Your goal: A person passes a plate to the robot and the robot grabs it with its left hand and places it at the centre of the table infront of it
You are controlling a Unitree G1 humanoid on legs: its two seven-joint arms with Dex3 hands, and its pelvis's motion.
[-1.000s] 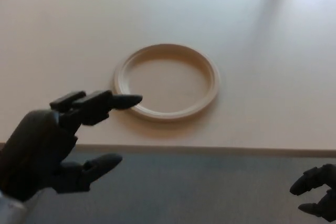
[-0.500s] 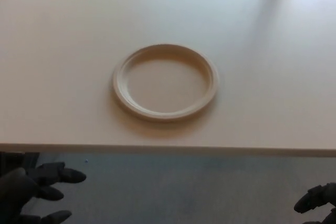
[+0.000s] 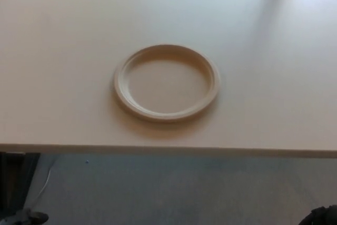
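Lying flat near the middle of the counter [image 3: 52,35], the plate [image 3: 166,82] is left released; the left hand has been withdrawn to the bottom left corner, its fingers just in view, so placement is judged done.

grey floor [image 3: 174,188], dark post [image 3: 13,180], perhaps a table leg

Right hand [image 3: 322,216] mostly cut off at the corner.
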